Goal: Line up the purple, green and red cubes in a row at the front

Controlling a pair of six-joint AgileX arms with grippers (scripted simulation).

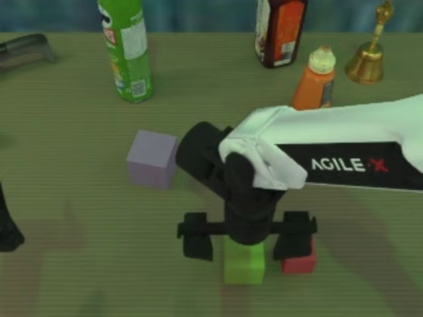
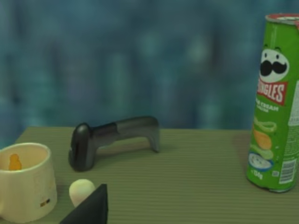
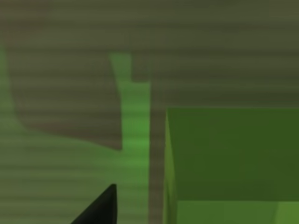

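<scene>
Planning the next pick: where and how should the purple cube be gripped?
Grip the purple cube from above, fingers across two opposite flat side faces. It sits flat and alone; the right arm's black wrist is close on its right.

3 cubes [image 1: 153, 158], 2 bottles [image 1: 279, 30].

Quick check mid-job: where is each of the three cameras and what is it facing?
Top view: above the table, looking down on the purple cube, green cube, red cube; right end effector open astride the green cube.
Left wrist: parked at the left, facing the can, scanner and mug.
Right wrist: close over the green cube.
Shared: green cube; can.
</scene>
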